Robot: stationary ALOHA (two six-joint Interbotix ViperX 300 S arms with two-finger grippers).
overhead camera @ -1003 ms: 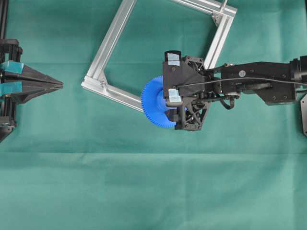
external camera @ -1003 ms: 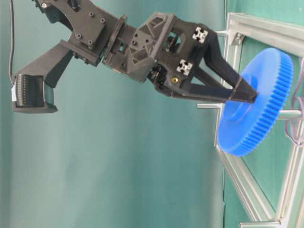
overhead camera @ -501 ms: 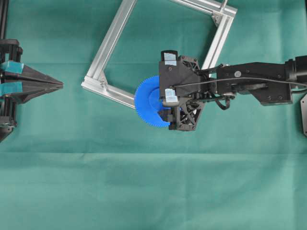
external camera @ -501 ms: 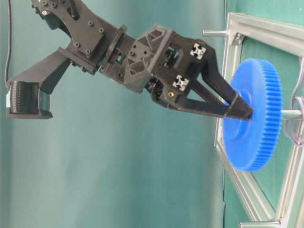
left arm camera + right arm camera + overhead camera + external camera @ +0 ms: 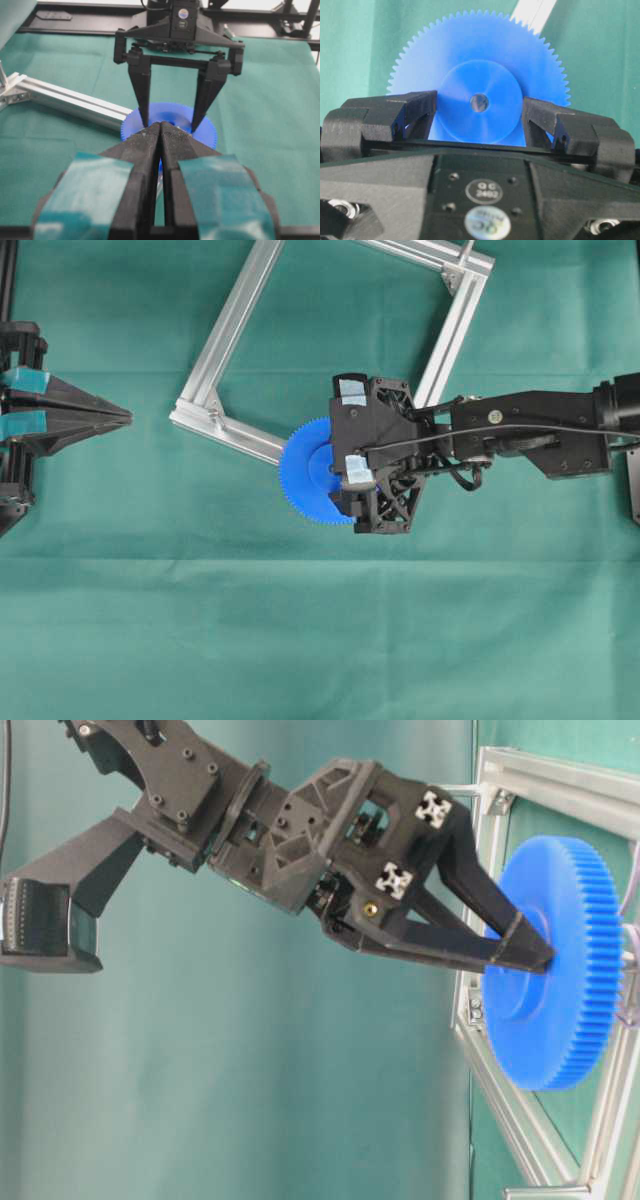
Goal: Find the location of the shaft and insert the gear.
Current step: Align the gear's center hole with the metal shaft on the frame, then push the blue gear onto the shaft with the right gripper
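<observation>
Right hand (image 5: 335,472), black, clamped by both fingers (image 5: 395,117) on the raised round hub of the bright blue plastic spur gear (image 5: 305,470), one finger on each side of the hub. Gear held flat-side down over the lower-left bar of the square aluminium frame (image 5: 225,335), just above the bar in the table-level view, near the middle of the green-covered worktop (image 5: 300,640) and toward its far edge. Small centre hole of the hub facing the right wrist camera, something pale and silvery showing inside it (image 5: 479,102); cannot tell whether that is the short metal pin. Pin itself hidden behind the gear in the exterior views, only thin pale wire loops (image 5: 630,995) peeking out beside the gear's toothed rim. Left hand (image 5: 125,417), black with teal tape on its body, parked at the left edge of the worktop, well apart from the frame, fingers pressed together and gripping nothing.
</observation>
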